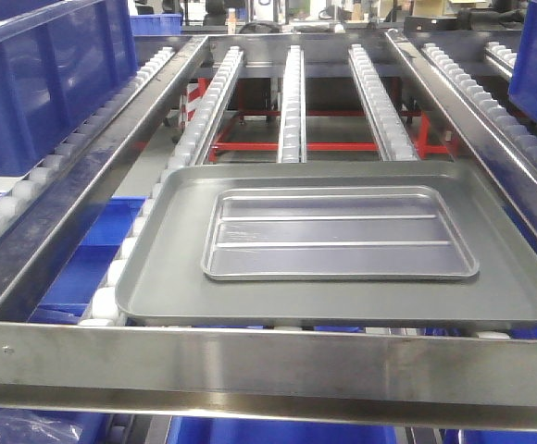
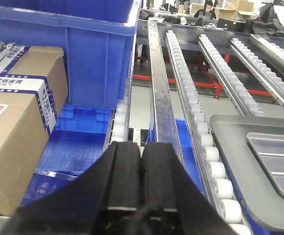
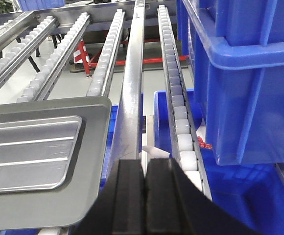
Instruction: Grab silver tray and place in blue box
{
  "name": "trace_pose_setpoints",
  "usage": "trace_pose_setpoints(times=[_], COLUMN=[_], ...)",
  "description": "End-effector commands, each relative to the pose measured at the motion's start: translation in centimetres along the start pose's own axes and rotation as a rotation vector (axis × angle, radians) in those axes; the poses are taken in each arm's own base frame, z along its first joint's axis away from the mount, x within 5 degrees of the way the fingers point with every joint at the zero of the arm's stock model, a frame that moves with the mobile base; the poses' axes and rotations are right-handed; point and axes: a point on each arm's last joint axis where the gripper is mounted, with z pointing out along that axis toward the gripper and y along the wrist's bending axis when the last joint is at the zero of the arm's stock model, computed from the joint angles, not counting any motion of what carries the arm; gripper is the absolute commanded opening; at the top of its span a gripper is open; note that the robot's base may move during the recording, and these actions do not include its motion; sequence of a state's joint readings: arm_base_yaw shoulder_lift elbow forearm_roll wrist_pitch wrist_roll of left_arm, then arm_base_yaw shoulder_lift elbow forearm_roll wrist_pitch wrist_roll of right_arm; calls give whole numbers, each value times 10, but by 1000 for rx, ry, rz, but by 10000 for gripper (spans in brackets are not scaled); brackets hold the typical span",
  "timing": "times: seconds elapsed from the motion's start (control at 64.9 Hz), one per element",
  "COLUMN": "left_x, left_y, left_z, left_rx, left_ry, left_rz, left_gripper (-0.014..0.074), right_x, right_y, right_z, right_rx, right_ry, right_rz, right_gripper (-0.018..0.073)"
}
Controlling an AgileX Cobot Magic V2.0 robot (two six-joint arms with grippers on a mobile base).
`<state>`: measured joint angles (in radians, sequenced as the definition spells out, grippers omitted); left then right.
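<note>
Since both grippers are closed and empty, nothing is secured.

Left gripper [image 2: 142, 196]: fingers pressed together, holding nothing, at the rack's left side. Right gripper [image 3: 146, 196]: likewise, at the right side.

Silver tray [image 1: 338, 233] lies flat in the middle of the grey tray [image 1: 167, 277], which sits on rollers [image 1: 120, 268] at the rack's near end. Blue box [image 1: 46, 83] stands at the rack's left edge.

Risks: the thin rim lies low against the grey tray, so fingers may slip or catch both trays. A push could roll the grey tray away.

Writing: carton [image 2: 19, 112] bears a printed label and tape, neither legible.
</note>
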<state>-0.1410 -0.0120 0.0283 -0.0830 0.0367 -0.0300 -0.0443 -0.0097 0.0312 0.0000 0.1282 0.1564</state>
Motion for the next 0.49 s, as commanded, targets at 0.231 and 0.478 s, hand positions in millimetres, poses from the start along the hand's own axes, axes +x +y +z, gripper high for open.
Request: trace_pose_setpoints(times=[0.231,0.478], left_x=[-9,-9], left_y=[0,0], left_z=[-2,-2], left_rx=[7,7], left_ry=[-101,-101], left_rz=[-7,-7], left_gripper=[-104,-104], right_x=[-9,-9], right_y=[1,1], right_z=[-2,-2], right_rx=[-11,-11], right_ry=[-109,-109], right_rz=[-15,-15], right_gripper=[55,55])
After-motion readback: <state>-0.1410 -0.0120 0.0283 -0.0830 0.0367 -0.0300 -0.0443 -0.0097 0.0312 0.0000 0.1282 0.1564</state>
